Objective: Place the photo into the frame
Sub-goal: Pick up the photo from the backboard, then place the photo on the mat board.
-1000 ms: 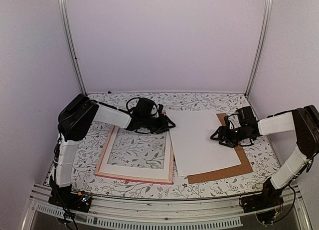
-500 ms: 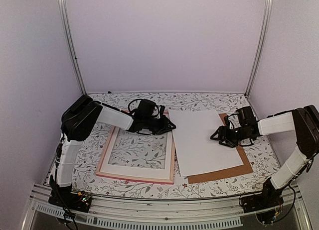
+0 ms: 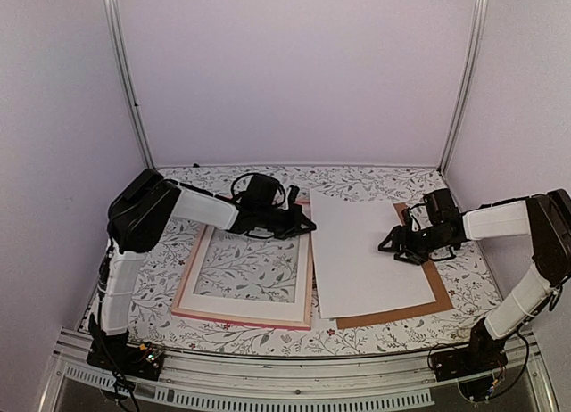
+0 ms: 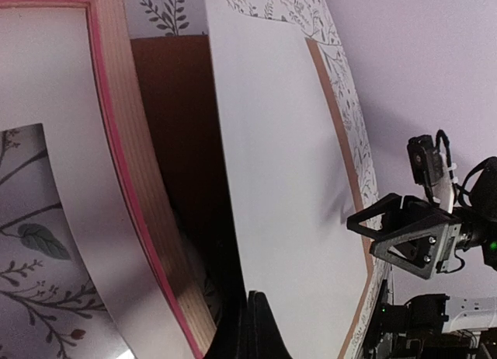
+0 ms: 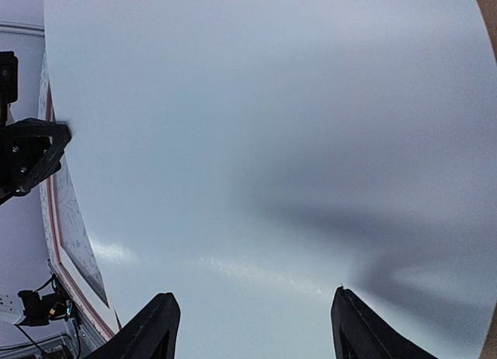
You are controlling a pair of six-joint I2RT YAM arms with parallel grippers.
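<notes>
The photo (image 3: 366,251) lies white back up on the right half of the table, over the brown hardboard. My left gripper (image 3: 303,223) is at its far left corner, shut on the sheet's edge (image 4: 260,328). The brown hardboard (image 4: 175,141) shows beside the white back (image 4: 287,180). The pink frame (image 3: 245,318) lies at the left with the white mat board (image 3: 241,303) in it; its pink rim (image 4: 109,141) is right beside my left fingers. My right gripper (image 3: 390,244) is open, its tips (image 5: 252,312) low over the white sheet (image 5: 233,102) near its right edge.
The brown hardboard backing (image 3: 439,292) sticks out under the sheet at the right and near side; it also shows in the left wrist view (image 4: 330,95). A floral cloth (image 3: 393,336) covers the table. Pale walls and metal posts (image 3: 129,91) enclose the space.
The sheet's far left corner has shifted a little to the right with my left gripper. The right gripper has stayed in place.
</notes>
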